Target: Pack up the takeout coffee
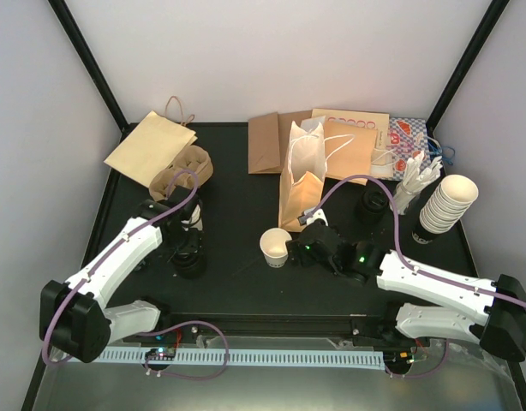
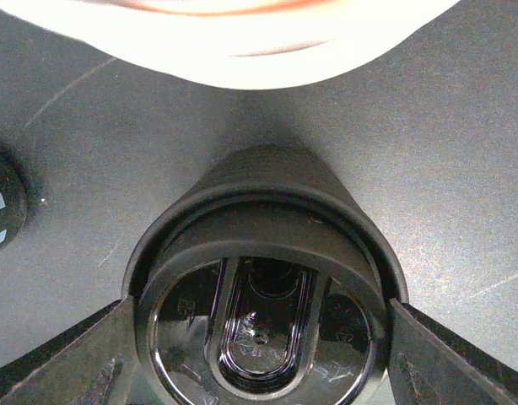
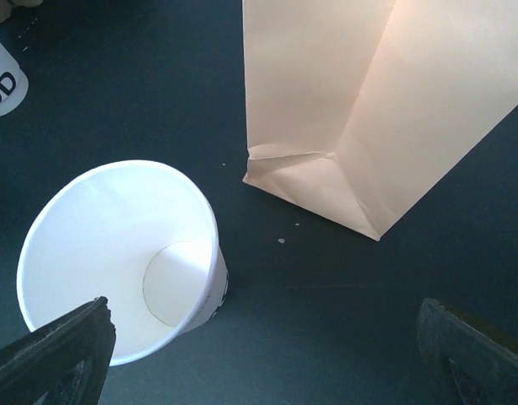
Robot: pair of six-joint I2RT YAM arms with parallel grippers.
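Observation:
A stack of black sip lids (image 2: 259,337) stands on the dark table, and my left gripper (image 2: 259,305) straddles it from above. Both fingers (image 2: 69,359) press against the top lid's rim. In the top view that gripper (image 1: 190,248) hangs over the lids (image 1: 191,265). A white cup (image 1: 192,216) stands just beyond them; I cannot tell if it has a lid. No lidded takeout coffee is in plain view. My right gripper (image 3: 263,312) is open and empty, with a lidless white cup (image 3: 116,253) by its left finger. A tan paper bag (image 3: 369,101) stands upright ahead.
A brown pulp carrier (image 1: 182,175) sits back left beside a flat paper bag (image 1: 152,141). More flat bags (image 1: 349,141) lie at the back. A tall stack of lidless cups (image 1: 447,205), white plastic utensils (image 1: 417,180) and another lid stack (image 1: 372,205) stand on the right.

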